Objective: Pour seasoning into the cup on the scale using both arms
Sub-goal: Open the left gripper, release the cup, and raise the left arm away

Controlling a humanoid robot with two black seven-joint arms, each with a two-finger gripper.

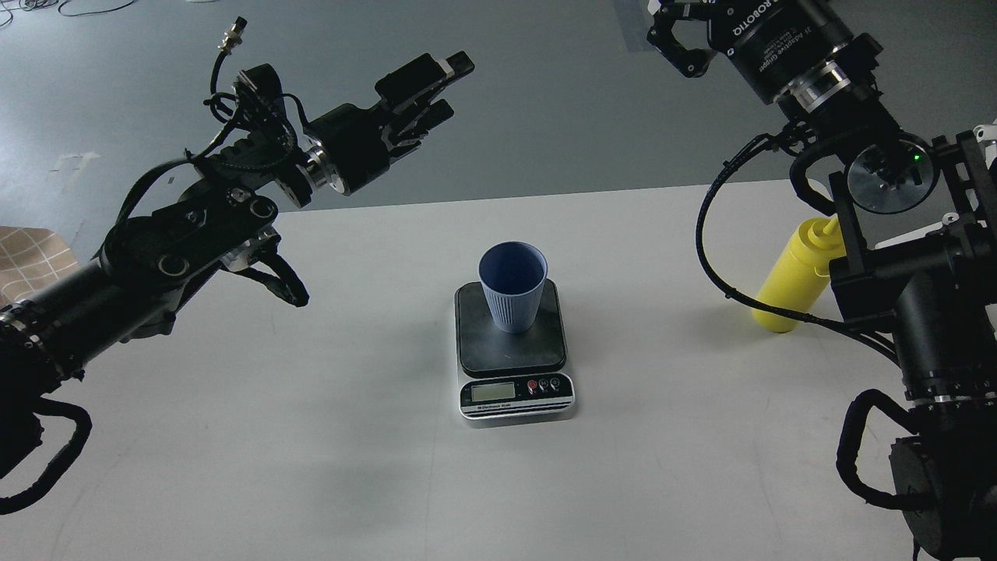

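Observation:
The light blue ribbed cup (512, 287) stands upright on the dark plate of the scale (514, 354), mid-table. The scale's silver front with its display faces me. The yellow seasoning bottle (794, 276) stands upright at the right of the table, partly behind my right arm, cap end up. My left gripper (448, 87) is raised high, up and to the left of the cup, open and empty. My right gripper (676, 27) is at the top edge, far above the bottle; one finger shows splayed wide and holds nothing, and the other is cut off.
The white table's (311, 436) far edge runs just behind the scale. A tan checked cloth (31, 265) lies at the left edge. My right arm's links and looped cable (724, 257) hang close beside the bottle. Grey floor lies beyond.

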